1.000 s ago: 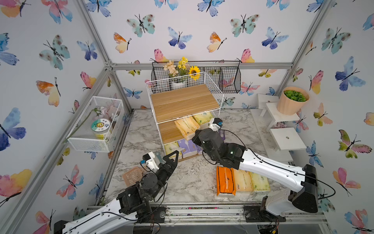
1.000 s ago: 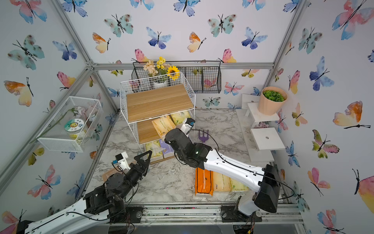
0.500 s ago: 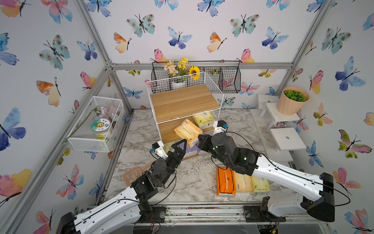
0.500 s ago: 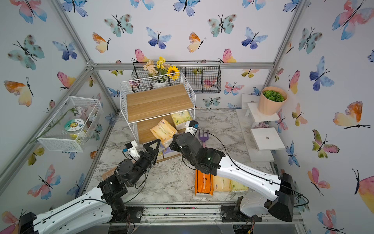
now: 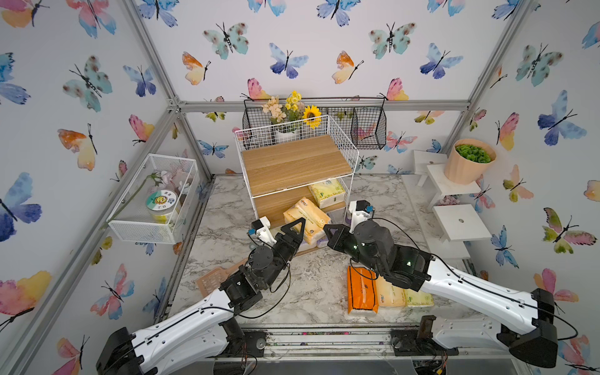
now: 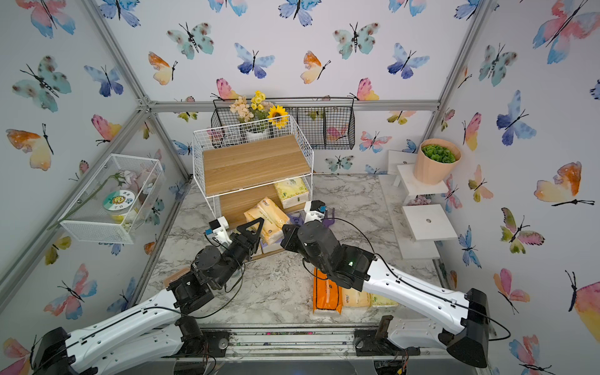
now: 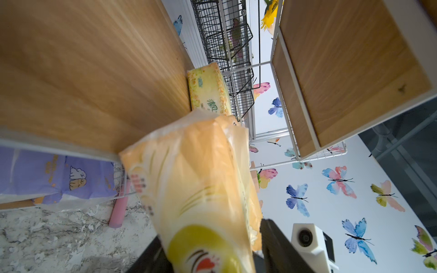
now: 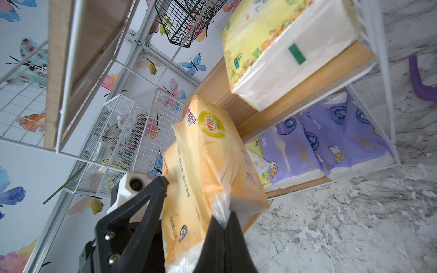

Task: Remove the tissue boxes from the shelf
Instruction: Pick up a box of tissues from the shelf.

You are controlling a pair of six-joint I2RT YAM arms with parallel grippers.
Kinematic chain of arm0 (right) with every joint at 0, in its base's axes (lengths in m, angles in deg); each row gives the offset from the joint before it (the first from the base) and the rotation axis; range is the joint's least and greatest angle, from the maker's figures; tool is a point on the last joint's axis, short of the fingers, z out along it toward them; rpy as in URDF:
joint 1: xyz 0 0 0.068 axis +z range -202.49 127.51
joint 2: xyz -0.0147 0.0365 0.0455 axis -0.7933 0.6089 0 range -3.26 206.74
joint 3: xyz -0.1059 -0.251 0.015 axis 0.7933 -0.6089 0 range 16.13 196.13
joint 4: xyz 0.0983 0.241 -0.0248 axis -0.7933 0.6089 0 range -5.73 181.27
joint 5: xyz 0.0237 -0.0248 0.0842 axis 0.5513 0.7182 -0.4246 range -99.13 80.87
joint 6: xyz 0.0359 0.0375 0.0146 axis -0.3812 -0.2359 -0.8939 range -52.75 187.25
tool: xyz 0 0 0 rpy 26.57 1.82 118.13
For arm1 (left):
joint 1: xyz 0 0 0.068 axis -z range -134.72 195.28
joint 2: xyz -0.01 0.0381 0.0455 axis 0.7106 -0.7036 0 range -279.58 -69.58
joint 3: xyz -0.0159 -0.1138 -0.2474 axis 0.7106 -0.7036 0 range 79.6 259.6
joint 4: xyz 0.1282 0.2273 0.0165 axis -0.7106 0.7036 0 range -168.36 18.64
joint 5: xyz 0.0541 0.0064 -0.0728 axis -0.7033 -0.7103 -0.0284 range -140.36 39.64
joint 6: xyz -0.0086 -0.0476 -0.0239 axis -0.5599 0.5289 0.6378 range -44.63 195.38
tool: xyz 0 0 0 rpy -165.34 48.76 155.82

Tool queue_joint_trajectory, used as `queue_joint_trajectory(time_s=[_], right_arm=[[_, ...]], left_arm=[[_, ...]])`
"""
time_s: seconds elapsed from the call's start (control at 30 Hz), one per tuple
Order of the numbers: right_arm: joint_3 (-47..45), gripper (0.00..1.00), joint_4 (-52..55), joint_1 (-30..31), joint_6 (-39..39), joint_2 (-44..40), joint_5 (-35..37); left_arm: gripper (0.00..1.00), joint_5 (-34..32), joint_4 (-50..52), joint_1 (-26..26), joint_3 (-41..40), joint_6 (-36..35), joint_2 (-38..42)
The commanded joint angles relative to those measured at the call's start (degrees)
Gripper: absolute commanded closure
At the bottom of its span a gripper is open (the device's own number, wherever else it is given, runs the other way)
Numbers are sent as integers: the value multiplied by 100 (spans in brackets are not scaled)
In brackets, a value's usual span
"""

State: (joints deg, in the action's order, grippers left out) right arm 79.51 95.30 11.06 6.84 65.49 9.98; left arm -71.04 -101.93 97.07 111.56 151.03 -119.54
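A peach tissue pack (image 5: 305, 216) (image 6: 264, 217) sticks out tilted from the shelf (image 5: 354, 156), its back end still over the middle board. My right gripper (image 5: 326, 227) (image 8: 224, 224) is shut on the plastic flap at the pack's end. My left gripper (image 5: 302, 232) (image 7: 210, 234) is closing its fingers (image 8: 151, 201) around the same pack (image 7: 201, 177). A pale yellow pack (image 5: 326, 193) (image 8: 283, 47) lies on the middle board. Purple packs (image 8: 331, 146) (image 7: 59, 175) lie on the bottom board. An orange pack (image 5: 361, 289), a peach one (image 5: 389, 292) and a yellow-green one (image 5: 418, 297) lie on the table under my right arm.
A white mesh box (image 5: 152, 198) hangs on the left wall. Black wire baskets (image 5: 367, 130) hang behind the shelf. White steps (image 5: 461, 222) with a plant pot (image 5: 467, 160) stand at the right. A tan scoop (image 5: 217, 276) lies at the left, and a purple hook (image 8: 418, 80) beside the shelf.
My right gripper has drawn the peach pack partly out of the middle shelf toward the front. My left arm reached forward and its open jaws closed in on the pack.
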Motion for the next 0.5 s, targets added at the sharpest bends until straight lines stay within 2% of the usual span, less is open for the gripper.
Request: queue_joint_trajectory(time_s=[0.0, 0.1, 0.3, 0.47], right_arm=[[-15, 99, -185, -19, 62, -88, -283], [-25, 98, -168, -18, 105, -76, -320], [-12, 64, -154, -20, 417, -69, -294], [-65, 49, -255, -21, 1262, -209, -346]], left_arm=[[51, 154, -283, -24, 73, -43, -83], [59, 178, -242, -29, 97, -39, -103], [74, 189, 161, -28, 183, -220, 100], [79, 299, 813, -29, 231, -530, 438]])
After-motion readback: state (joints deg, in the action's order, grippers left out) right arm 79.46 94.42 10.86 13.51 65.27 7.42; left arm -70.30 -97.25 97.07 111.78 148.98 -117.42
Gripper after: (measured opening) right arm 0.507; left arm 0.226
